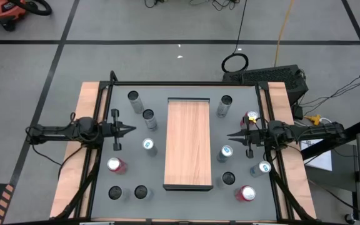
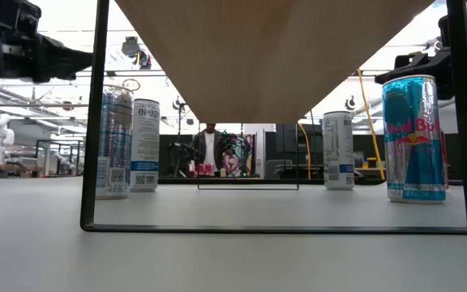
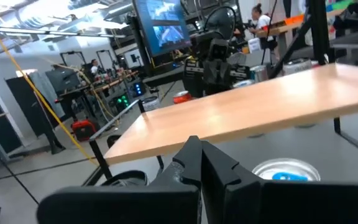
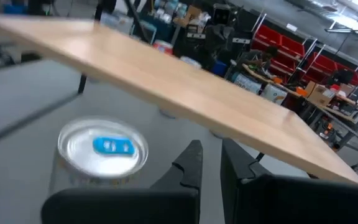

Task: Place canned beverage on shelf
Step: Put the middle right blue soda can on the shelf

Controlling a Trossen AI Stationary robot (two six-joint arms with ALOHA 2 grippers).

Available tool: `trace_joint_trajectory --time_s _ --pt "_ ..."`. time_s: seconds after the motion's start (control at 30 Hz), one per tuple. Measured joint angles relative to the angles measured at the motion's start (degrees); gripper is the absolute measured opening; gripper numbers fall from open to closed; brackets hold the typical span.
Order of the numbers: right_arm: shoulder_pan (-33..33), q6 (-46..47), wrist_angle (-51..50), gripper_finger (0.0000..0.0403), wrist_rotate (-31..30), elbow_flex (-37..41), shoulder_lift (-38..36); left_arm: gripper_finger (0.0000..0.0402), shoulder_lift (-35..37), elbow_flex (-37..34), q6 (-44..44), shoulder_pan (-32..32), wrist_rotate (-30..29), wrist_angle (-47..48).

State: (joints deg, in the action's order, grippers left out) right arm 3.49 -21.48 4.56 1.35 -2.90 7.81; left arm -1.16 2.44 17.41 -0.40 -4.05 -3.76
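Currently the wooden shelf [image 1: 189, 142] stands bare at the table's middle, with beverage cans [image 1: 148, 145] scattered on either side of it. Left gripper [image 1: 132, 130] and right gripper [image 1: 230, 135] hover clenched and empty, each just off a long edge of the shelf.

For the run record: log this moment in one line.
stage: start, nothing placed | shelf: bare | left gripper: shut, empty, left of shelf | right gripper: shut, empty, right of shelf

left gripper [image 1: 132, 130] closed, right gripper [image 1: 230, 135] closed, pointing inward
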Motion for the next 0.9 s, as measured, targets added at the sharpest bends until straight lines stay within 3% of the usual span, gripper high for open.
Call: trace_joint_trajectory --time_s 0.2,0.53,0.9 --pt "-0.02 10.67 -1.73 0.0 -2.65 -3.78 0.55 0.0 -3.24 3.83 -1.55 0.02 -1.17 0.31" --pt "-0.04 24.66 -15.6 0.0 -4.37 -20.32 9.76 0.0 -17.16 11.48 -2.14 0.0 -4.3 -0.68" --pt "-0.04 21.77 -26.09 0.0 -4.38 -36.99 22.73 0.0 -30.83 19.43 -6.65 0.0 -7.83 -1.92"
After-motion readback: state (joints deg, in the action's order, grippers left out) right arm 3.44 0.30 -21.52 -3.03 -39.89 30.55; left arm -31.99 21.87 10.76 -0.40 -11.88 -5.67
